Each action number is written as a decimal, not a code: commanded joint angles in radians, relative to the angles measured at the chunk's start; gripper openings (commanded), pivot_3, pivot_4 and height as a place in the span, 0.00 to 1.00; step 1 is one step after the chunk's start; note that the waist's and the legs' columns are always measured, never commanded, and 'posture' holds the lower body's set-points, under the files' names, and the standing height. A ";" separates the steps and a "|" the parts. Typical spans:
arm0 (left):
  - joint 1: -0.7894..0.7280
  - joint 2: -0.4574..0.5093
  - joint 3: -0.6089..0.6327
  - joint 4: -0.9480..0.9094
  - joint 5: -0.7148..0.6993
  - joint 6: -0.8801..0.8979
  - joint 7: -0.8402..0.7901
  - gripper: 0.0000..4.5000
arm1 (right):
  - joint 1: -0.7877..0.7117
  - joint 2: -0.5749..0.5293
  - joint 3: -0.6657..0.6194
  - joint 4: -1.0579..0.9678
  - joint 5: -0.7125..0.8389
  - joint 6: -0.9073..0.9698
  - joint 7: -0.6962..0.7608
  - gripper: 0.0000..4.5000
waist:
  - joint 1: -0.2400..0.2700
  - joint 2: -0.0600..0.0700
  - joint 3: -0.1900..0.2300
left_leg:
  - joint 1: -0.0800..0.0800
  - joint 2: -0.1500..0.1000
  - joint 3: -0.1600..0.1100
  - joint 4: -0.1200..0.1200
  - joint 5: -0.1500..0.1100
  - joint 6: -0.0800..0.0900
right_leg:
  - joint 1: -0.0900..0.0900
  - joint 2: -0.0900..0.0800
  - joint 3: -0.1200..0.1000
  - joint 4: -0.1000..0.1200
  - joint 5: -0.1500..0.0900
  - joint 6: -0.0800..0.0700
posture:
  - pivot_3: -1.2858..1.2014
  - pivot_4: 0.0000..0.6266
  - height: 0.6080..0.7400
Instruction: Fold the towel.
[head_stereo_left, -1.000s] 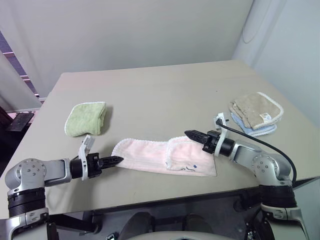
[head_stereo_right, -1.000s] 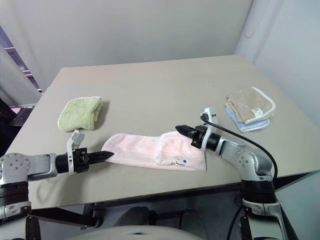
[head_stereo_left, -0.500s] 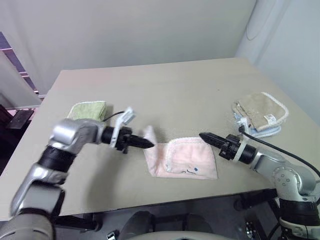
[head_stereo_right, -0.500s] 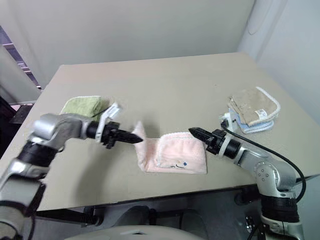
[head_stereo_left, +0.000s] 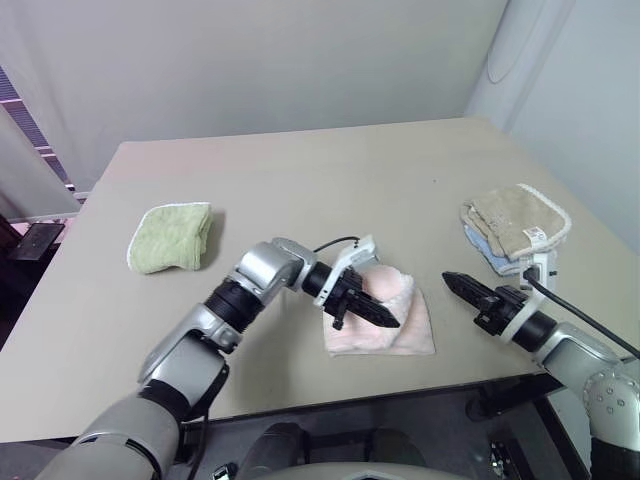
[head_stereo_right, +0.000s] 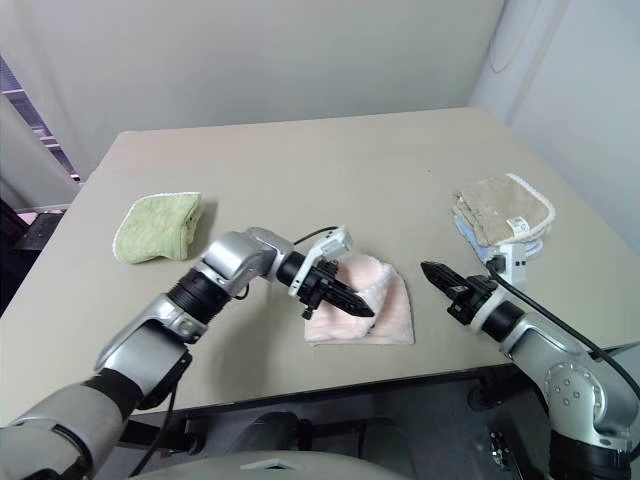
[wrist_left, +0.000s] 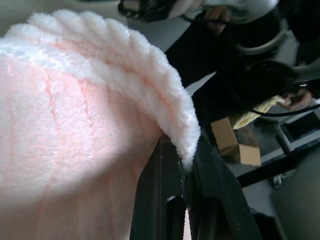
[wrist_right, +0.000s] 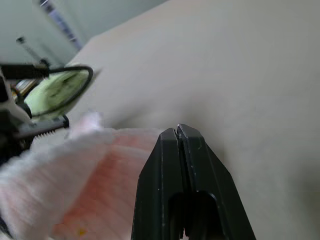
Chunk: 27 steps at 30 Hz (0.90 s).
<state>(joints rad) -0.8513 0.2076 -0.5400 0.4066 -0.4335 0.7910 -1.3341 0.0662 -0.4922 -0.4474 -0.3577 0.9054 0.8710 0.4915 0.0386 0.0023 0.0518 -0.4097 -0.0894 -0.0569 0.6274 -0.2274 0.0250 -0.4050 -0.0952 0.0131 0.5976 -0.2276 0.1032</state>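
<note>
My left end effector (head_stereo_left: 385, 320) is clamped on the white-edged hem of the soft, light pale pink terry towel (head_stereo_left: 400, 322) bunched beneath it on the tabletop (head_stereo_left: 300, 190), limp cloth best taken by its hem, while my closed, empty right end effector (head_stereo_left: 452, 281) hovers just beside

table (head_stereo_left: 300, 180): beige top, square-cornered, set against a pale wall.
green cloth (head_stereo_left: 172, 237): small, folded, light green with a white edge; lies on the table's left side, well apart from the other cloths.
beige cloth (head_stereo_left: 512, 222): brownish terry with white trim and a small white label; lies near the table's right edge.
blue cloth (head_stereo_left: 484, 250): pale blue, under the beige cloth, its edge peeking out on the near side.
wall (head_stereo_left: 250, 60): plain, light grey, behind the table.
curtain (head_stereo_left: 30, 160): pale, at the far left, beside the table.
</note>
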 joint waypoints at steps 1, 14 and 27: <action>-0.025 -0.047 0.005 0.072 0.045 -0.059 -0.010 0.01 | 0.015 0.006 -0.038 -0.062 0.027 -0.022 -0.038 0.00 | 0.001 0.000 0.000 | 0.000 0.000 0.000 0.001 0.000 0.000 | 0.001 0.000 0.000 0.000 0.000 0.001 | 0.52 0.00 1.00; -0.007 -0.116 0.118 0.108 0.055 -0.122 -0.050 0.74 | 0.009 -0.008 -0.034 -0.053 0.072 0.000 -0.087 0.00 | 0.001 0.000 0.000 | 0.000 0.000 0.000 0.003 0.000 0.001 | 0.002 0.001 -0.001 0.000 0.001 0.002 | 0.52 0.00 1.00; 0.113 0.095 0.348 -0.190 0.030 -0.251 0.077 0.50 | -0.084 -0.097 0.121 -0.180 0.005 -0.109 0.065 0.00 | 0.001 0.001 -0.001 | 0.002 0.002 0.000 0.004 0.000 0.001 | 0.002 0.005 0.000 0.003 0.002 0.002 | 0.52 0.00 1.00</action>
<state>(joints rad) -0.7455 0.2920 -0.2218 0.2632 -0.3781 0.5380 -1.2568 -0.0037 -0.5763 -0.3366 -0.5162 0.9273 0.7949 0.5353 0.0394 0.0036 0.0510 -0.4077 -0.0876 -0.0572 0.6313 -0.2277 0.0264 -0.4025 -0.0902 0.0135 0.6000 -0.2261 0.1056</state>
